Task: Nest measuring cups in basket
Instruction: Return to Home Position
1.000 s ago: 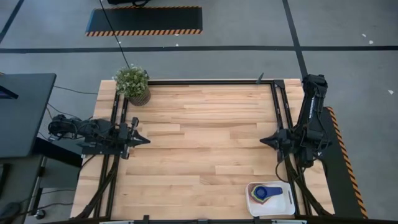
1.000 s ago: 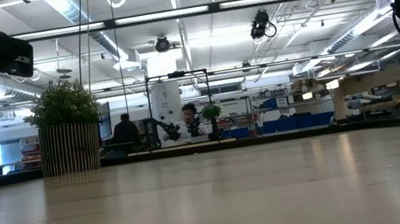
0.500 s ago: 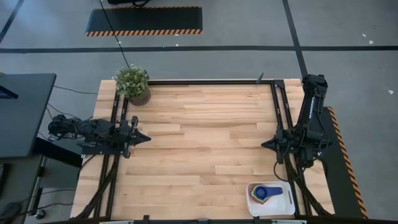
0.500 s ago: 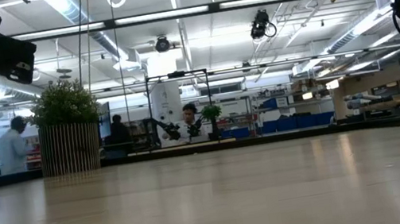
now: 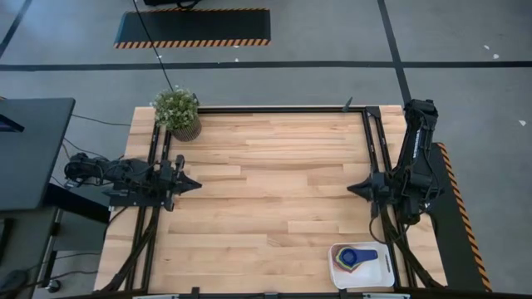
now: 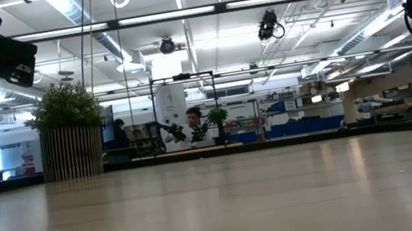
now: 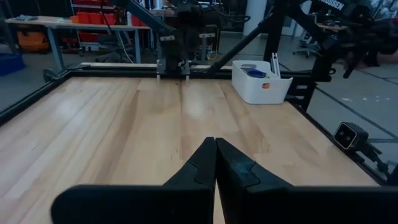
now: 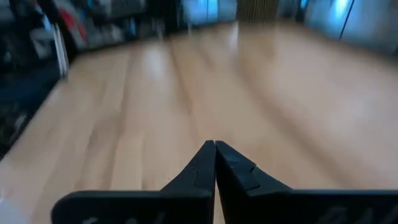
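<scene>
The white basket (image 5: 363, 266) stands at the table's near right corner. Nested measuring cups (image 5: 356, 258) sit inside it, a dark blue one on top with green and orange rims showing around it. The left wrist view shows the basket (image 7: 261, 81) far across the table with a blue cup (image 7: 255, 73) inside. My left gripper (image 5: 196, 185) hovers shut at the table's left edge, pointing right, with nothing between its fingers (image 7: 215, 144). My right gripper (image 5: 350, 188) hovers shut at the right edge, pointing left, also bare (image 8: 215, 145).
A potted green plant (image 5: 177, 112) stands at the far left corner, and shows in the low view (image 6: 69, 137). Black frame rails (image 5: 274, 109) run along the table's far, left and right sides. Bare wood (image 5: 274, 191) lies between the grippers. People show in the room beyond.
</scene>
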`<action>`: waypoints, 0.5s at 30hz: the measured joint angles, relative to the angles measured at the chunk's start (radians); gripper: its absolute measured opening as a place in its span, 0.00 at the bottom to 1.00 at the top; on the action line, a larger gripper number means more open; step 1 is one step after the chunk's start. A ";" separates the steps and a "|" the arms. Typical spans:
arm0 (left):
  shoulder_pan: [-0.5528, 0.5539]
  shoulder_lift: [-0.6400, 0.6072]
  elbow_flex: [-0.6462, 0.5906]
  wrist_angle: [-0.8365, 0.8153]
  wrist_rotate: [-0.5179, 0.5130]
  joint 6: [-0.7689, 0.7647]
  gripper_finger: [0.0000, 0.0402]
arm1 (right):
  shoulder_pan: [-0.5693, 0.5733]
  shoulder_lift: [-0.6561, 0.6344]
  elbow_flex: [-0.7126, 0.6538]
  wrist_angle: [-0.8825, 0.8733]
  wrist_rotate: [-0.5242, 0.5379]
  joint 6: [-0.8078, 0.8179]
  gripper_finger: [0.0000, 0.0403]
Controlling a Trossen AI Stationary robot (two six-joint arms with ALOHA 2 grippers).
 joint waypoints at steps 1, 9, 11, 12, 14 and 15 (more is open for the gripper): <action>0.000 0.000 0.000 0.000 0.000 0.008 0.03 | 0.000 0.000 0.000 0.000 0.060 -0.028 0.04; 0.000 0.000 0.000 0.000 0.000 0.014 0.03 | 0.000 0.000 0.000 0.000 0.294 -0.121 0.05; 0.000 0.000 0.000 0.000 0.000 0.014 0.03 | 0.000 0.000 0.000 -0.001 0.305 -0.153 0.04; 0.000 0.000 0.000 0.000 0.000 0.014 0.03 | 0.001 0.000 0.001 -0.001 0.318 -0.175 0.04; 0.000 0.000 0.000 0.000 0.000 0.015 0.03 | 0.000 0.000 0.002 -0.001 0.334 -0.214 0.04; 0.000 0.000 0.000 0.000 0.000 0.015 0.03 | -0.002 0.000 0.002 -0.001 0.334 -0.229 0.04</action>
